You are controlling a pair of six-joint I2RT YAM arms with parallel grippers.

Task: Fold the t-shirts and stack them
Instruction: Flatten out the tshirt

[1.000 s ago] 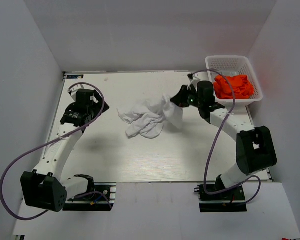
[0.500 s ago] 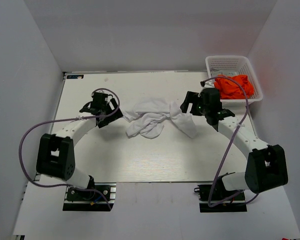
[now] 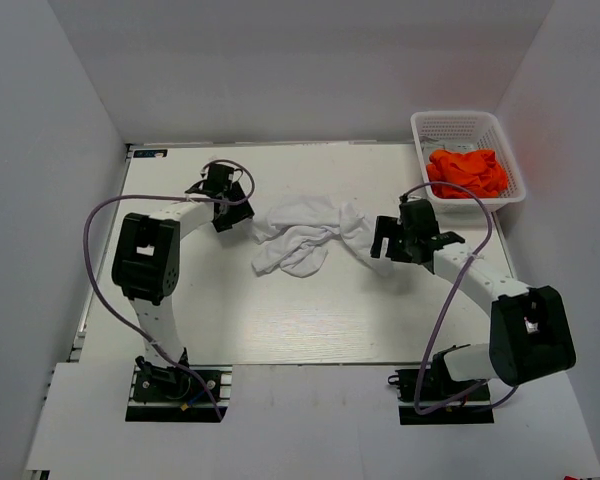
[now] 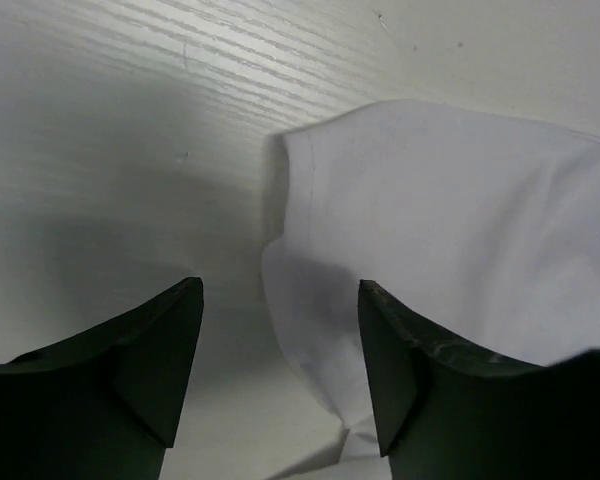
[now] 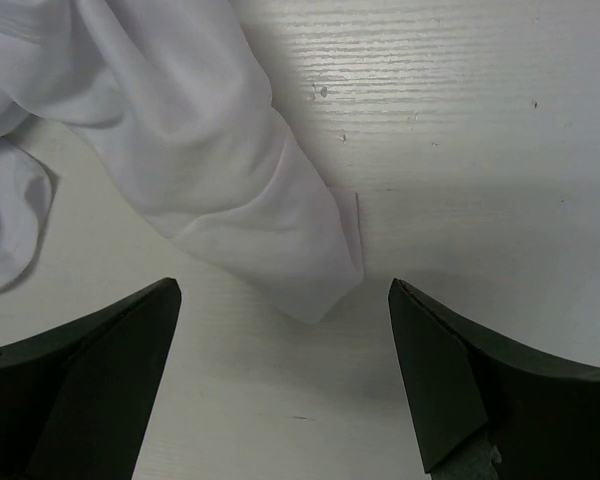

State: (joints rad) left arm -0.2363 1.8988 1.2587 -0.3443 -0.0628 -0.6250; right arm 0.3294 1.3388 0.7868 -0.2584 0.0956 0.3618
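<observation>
Left pincer (image 4: 280, 292) and right pincer (image 5: 283, 290) both apart, at opposite ends of crumpled white t-shirt (image 3: 300, 232).

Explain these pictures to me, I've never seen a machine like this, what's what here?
These are two robot arms bolted at the near edge of a table. One picture looks down from above. The other two come from a camera on each wrist, so the dark wedges are gripper fingers. A crumpled white t-shirt lies between the arms, and orange t-shirts sit in a white basket at the far right. The left gripper and right gripper are both open, one at each end of the white shirt, holding nothing.
</observation>
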